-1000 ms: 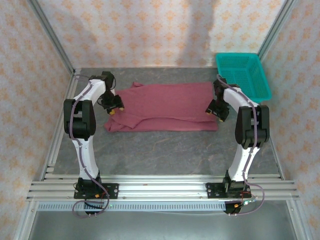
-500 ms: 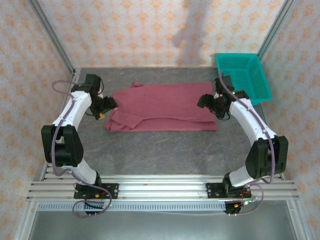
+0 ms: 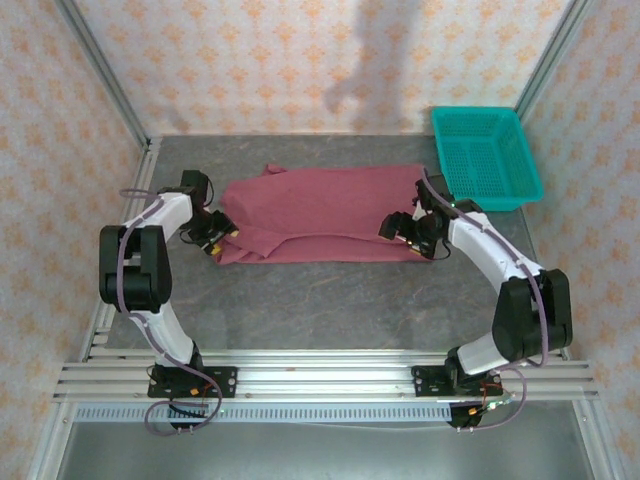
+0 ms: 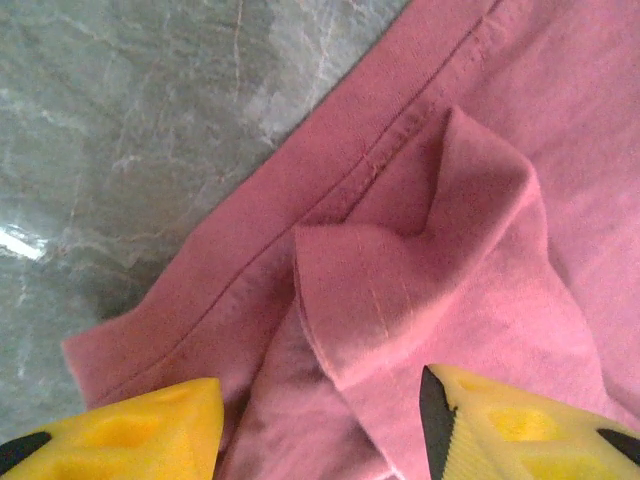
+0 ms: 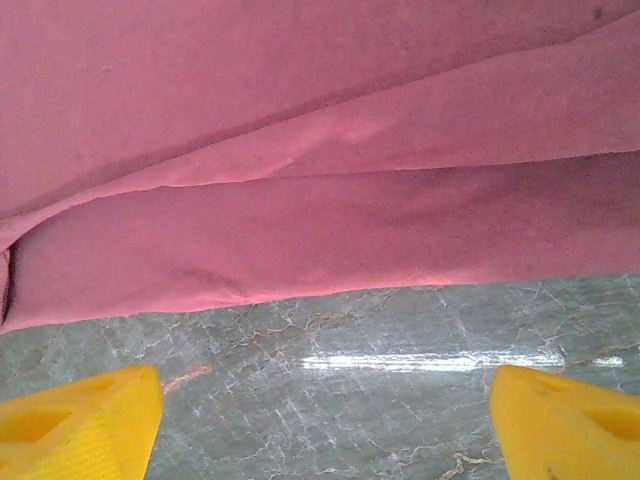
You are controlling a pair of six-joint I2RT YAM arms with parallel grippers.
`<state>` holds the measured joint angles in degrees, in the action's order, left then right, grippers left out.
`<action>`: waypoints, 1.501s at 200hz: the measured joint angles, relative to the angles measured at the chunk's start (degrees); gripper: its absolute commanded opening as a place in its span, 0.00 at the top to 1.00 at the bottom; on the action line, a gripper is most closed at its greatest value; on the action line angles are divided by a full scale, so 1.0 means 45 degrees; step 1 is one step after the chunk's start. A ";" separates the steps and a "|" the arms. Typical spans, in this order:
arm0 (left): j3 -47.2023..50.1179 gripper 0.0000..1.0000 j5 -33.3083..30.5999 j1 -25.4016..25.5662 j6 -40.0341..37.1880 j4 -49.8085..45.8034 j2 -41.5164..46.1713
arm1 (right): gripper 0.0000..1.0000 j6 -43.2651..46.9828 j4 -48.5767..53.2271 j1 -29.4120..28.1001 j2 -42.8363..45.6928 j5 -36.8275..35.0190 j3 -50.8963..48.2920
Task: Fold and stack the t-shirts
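Both arms moved, so the left gripper (image 3: 216,231) and right gripper (image 3: 404,232), each wide open and empty, now hover by the near corners of the folded maroon cotton t-shirt (image 3: 320,205) on the grey table (image 3: 330,300).

- I see one maroon t-shirt (image 3: 325,212) folded lengthwise into a wide band, flat on the bench's far half.
- Its left end is rumpled, layers overlapping.

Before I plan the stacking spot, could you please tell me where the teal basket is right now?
In the top view, the teal mesh basket sits at the table's far right corner, right of the maroon t-shirt.
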<state>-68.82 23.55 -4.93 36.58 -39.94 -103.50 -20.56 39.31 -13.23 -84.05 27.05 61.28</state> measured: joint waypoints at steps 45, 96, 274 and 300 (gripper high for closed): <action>-0.0257 0.70 -0.0039 0.0000 0.0325 0.0500 -0.0738 | 0.15 -0.0136 -0.0228 -0.0005 0.0316 0.0126 -0.0262; -0.1205 0.95 -0.0034 0.0010 0.0510 0.0617 -0.1175 | 0.15 -0.0345 -0.0646 -0.0087 0.0316 0.0398 -0.0763; -0.4022 0.43 -0.1632 0.0578 -0.0845 -0.2030 -0.1015 | 0.16 -0.0418 -0.1093 -0.0408 -0.0214 0.1005 -0.1054; -0.3711 0.44 -0.1375 0.1069 -0.0136 -0.1802 0.0374 | 0.16 -0.0418 -0.1103 -0.0408 -0.0219 0.1054 -0.1069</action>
<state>-85.52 17.37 -0.12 35.97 -48.05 -101.82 -22.44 34.35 -15.07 -85.03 31.79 56.47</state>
